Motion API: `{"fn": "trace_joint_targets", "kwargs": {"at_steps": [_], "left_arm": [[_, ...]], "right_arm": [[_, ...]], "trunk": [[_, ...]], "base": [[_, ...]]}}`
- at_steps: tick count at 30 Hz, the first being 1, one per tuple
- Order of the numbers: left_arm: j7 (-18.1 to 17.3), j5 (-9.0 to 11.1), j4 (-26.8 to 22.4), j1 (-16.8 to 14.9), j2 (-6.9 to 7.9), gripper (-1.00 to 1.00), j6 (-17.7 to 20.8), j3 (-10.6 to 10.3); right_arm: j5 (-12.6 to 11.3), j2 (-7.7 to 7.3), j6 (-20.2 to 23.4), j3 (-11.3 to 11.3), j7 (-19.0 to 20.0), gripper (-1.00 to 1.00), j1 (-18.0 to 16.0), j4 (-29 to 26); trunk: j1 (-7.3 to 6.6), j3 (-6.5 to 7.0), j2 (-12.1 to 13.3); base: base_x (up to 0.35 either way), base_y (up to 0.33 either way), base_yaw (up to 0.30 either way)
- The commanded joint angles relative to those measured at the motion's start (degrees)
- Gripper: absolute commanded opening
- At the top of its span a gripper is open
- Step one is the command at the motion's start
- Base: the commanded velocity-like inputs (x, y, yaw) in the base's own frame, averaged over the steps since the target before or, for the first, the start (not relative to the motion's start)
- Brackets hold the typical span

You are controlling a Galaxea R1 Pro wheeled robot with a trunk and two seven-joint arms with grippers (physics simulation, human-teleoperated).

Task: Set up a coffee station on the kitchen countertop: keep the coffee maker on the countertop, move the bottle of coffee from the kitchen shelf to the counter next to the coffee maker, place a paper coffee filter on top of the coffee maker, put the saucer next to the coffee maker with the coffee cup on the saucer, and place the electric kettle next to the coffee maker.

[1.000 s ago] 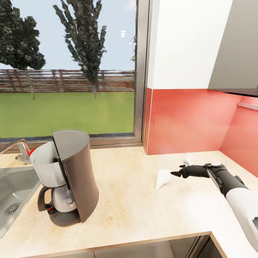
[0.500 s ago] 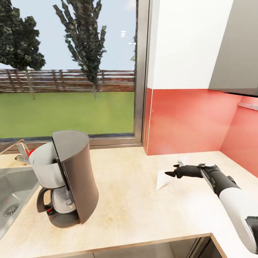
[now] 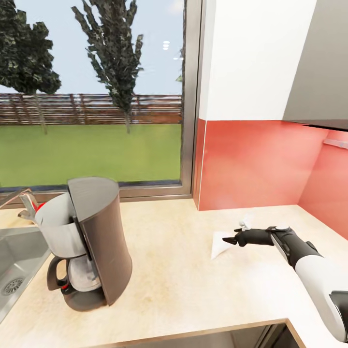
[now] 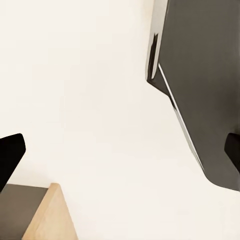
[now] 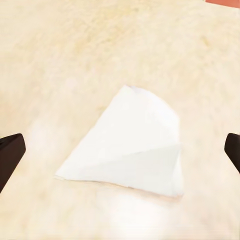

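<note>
Over the last second the right hand [image 3: 231, 239] has advanced low across the worktop [image 3: 169, 270] toward the paper filter [image 3: 218, 243]; its dark tips now sit at the filter's near edge in the head view, where earlier they were short of it. The right wrist view shows the fingers [image 5: 10, 152] spread wide, with the filter [image 5: 131, 145] lying between and ahead of them, not yet gripped. Judgement: this is the approach for picking up the filter; its placing on the coffee maker [image 3: 87, 241] remains undone.

The filter is thin white paper, a flattened cone with one folded flap, lying flat on the worktop; such a sheet is likely to slide or crumple under a pinch. The worktop is pale, mottled and matt. The coffee maker is a dark curved shell with a grey basket and glass jug, standing well apart, beside the steel sink [image 3: 19, 251].

The left hand [image 4: 120, 155] is also spread wide, holding nothing.
</note>
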Motion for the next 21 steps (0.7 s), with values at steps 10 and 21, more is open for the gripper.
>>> {"fn": "trace_joint_targets", "kwargs": {"at_steps": [10,21], "left_arm": [[0.16,-0.6,-0.04,0.61,-0.05,1.0,0.11,0.46],[0.16,-0.6,-0.04,0.69,-0.05,1.0,0.06,0.46]], "right_arm": [[-0.04,-0.04,-2.05,0.19,0.04,1.0,-0.03,1.96],[-0.04,-0.04,-3.66,0.19,0.04,1.0,-0.03,4.53]], "trunk": [[0.05,-0.11,-0.11],[0.05,-0.11,-0.11]], "base": [[0.038,0.0,0.0],[0.019,0.0,0.0]]}}
